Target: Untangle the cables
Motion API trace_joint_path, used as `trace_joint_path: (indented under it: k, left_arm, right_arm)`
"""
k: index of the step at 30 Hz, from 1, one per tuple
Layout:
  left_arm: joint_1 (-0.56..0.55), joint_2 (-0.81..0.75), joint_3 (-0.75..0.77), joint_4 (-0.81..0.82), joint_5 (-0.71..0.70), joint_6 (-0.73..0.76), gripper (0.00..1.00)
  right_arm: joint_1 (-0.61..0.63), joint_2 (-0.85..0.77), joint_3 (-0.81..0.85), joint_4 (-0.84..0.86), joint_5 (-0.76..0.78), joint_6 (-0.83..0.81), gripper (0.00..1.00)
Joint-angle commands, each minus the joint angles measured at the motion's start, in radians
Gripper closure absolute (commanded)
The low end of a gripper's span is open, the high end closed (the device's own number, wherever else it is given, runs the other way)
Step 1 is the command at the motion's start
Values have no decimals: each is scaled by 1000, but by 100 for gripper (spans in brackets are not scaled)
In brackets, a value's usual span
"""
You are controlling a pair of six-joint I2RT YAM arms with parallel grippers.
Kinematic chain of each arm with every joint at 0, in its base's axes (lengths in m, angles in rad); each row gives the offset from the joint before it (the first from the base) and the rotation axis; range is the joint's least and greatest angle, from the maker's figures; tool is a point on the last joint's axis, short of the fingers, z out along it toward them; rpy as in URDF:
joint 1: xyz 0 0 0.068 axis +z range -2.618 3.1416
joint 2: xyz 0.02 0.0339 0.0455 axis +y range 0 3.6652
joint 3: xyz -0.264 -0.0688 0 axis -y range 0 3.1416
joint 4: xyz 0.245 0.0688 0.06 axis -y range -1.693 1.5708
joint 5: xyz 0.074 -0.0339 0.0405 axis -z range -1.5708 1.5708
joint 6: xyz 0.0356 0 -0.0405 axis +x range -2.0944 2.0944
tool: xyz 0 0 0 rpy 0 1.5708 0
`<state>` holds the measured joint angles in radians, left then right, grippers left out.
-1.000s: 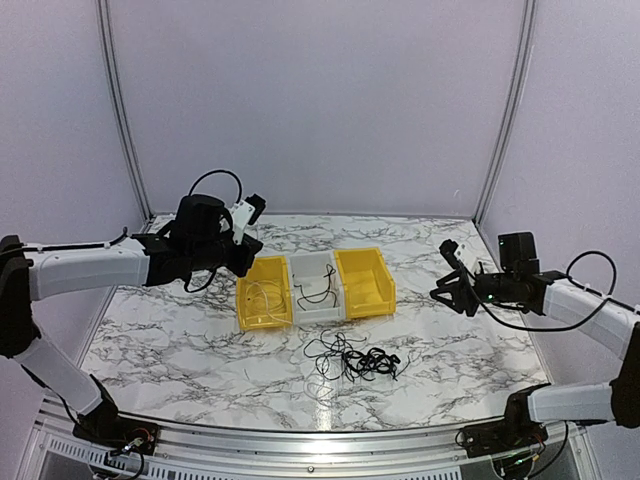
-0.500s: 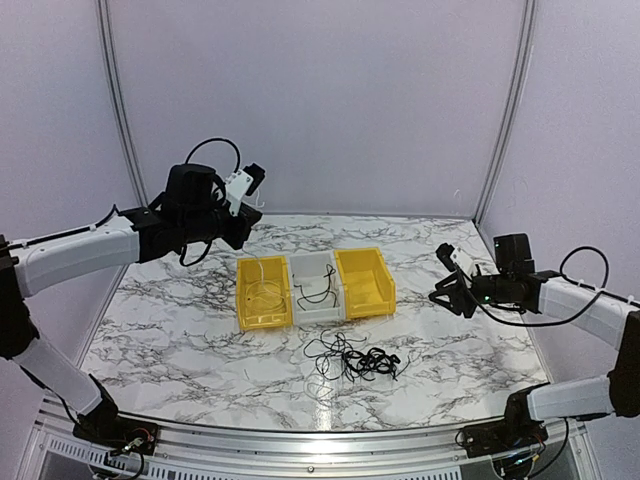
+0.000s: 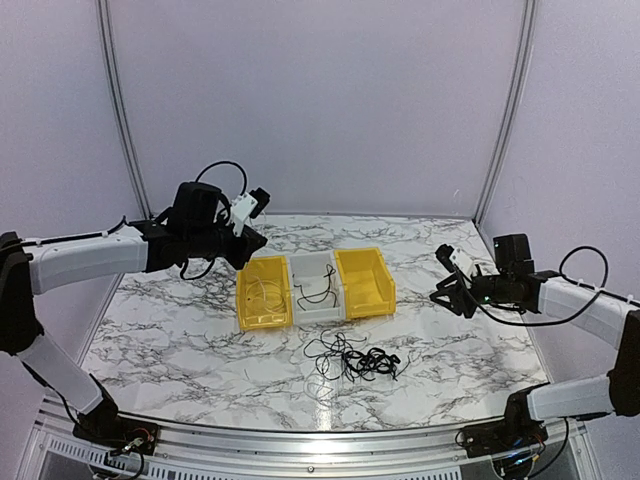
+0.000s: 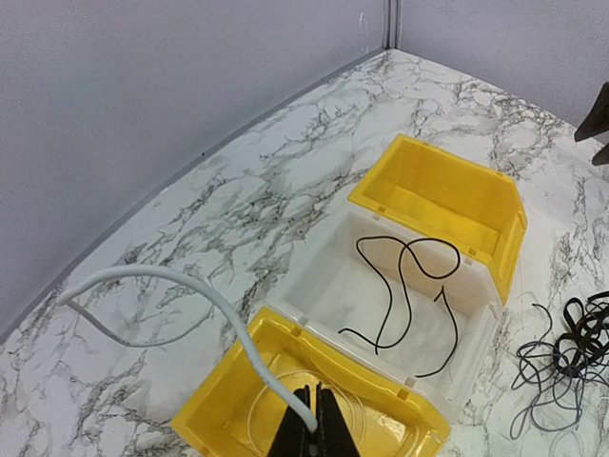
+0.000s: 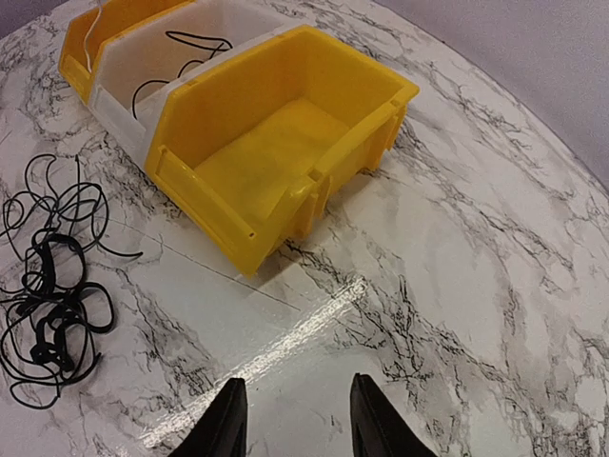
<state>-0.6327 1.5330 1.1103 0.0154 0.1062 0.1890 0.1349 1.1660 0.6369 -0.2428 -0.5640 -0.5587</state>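
Left end effector (image 4: 312,433) pinches the white cable (image 4: 181,279); right end effector (image 5: 293,419) hangs open, empty. One black cable (image 4: 404,290) is sorted. The tangle (image 3: 357,358) is not done yet.

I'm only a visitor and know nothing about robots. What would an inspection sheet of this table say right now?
Surface: marble-patterned table, glossy.
Job's things: black cable tangle on the table in front of the bins; one black cable in the white bin; white cable partly coiled in the left yellow bin; right yellow bin empty.
Clutter: nothing seen.
Grippers: left gripper shut on the white cable above the left yellow bin; right gripper open, holding nothing.
Cables: thick black arm wiring looped along both arms.
Surroundings: plain pale walls, metal corner posts.
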Motion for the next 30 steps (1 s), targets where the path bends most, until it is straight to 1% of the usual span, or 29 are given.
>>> trace_joint_path:
  k: [1,12,14,19,22,26,30]
  left_arm:
    - [-11,42,-34,56,82,-61,100]
    - [-13,58,-104,38,254,-264,100]
    - [-13,62,-114,36,246,-282,99]
    - [-12,83,-116,13,172,-297,100]
    - [-8,124,-86,-13,146,-302,100]
    - [6,215,-25,-87,161,-318,100]
    - [14,267,10,-99,145,-336,100]
  right_arm:
    - [-9,-22,3,14,19,-17,62]
    - [-9,0,10,-4,21,-39,62]
    - [-9,9,13,-9,19,-44,62]
    - [-9,14,16,-15,12,-49,62]
    - [-9,14,15,-18,12,-51,62]
    - [-9,21,22,-31,9,-58,62]
    - [-9,13,20,-32,12,-62,62]
